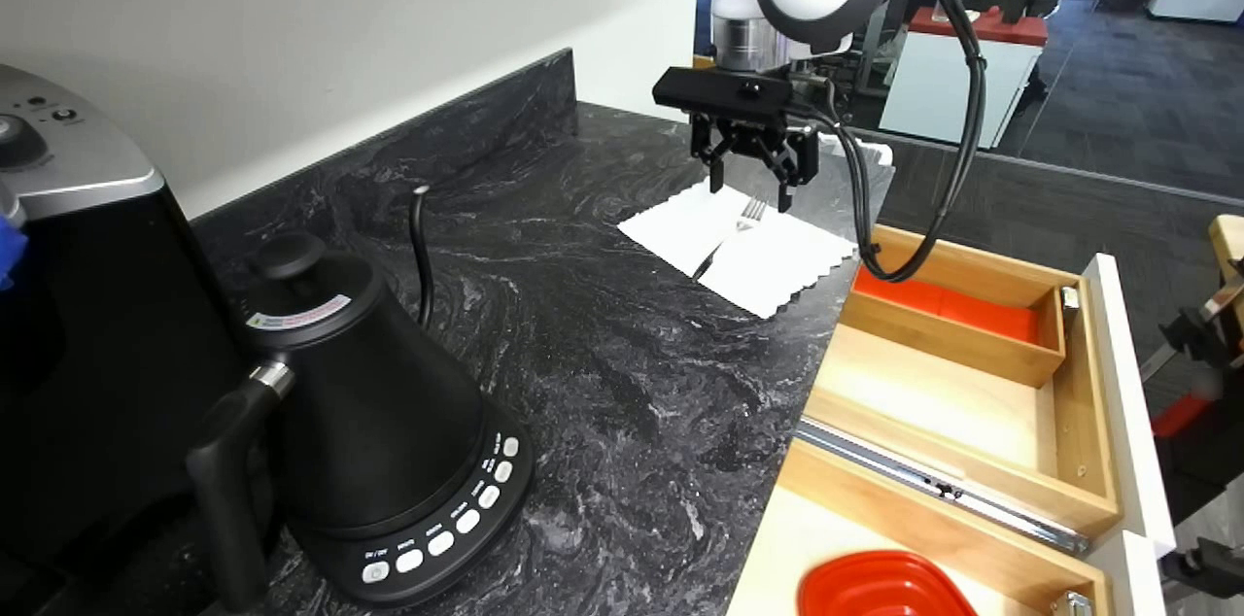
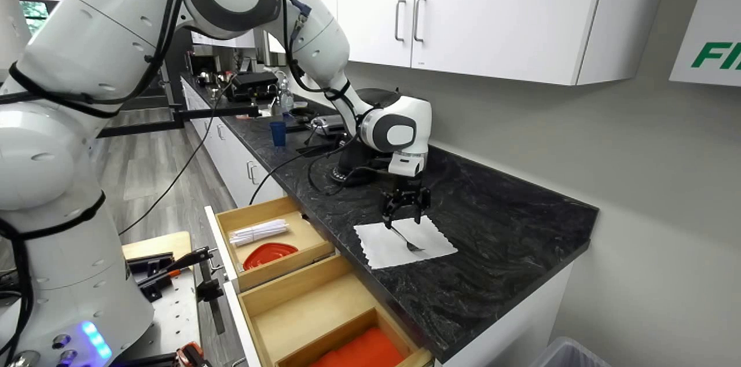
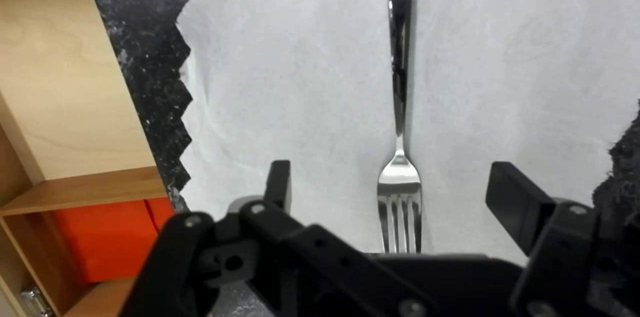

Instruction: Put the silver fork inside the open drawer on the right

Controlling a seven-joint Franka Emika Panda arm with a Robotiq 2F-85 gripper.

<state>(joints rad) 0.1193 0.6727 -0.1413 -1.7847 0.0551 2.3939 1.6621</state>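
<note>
The silver fork [image 1: 747, 220] lies flat on a white napkin [image 1: 777, 278] on the dark counter; it also shows in an exterior view [image 2: 412, 246] and the wrist view [image 3: 399, 172]. In the wrist view its handle runs out of the top edge and its tine tips meet the gripper body's edge. My gripper [image 1: 750, 189], also in an exterior view [image 2: 402, 220], is open and empty above the napkin. In the wrist view the fork's head lies between the spread fingertips [image 3: 390, 179], apart from both. The open drawer [image 1: 957, 373] [image 2: 312, 309] [image 3: 65, 77] has an orange-red lined compartment beside the counter edge.
A second open drawer holds a red dish [image 1: 884, 587] [image 2: 269, 253] and a white bundle [image 2: 259, 231]. A black kettle [image 1: 379, 402] stands on the counter by a coffee machine [image 1: 97, 325]. Cables [image 1: 962, 111] hang from the arm. A wall backs the counter; cabinets [image 2: 498, 14] hang above.
</note>
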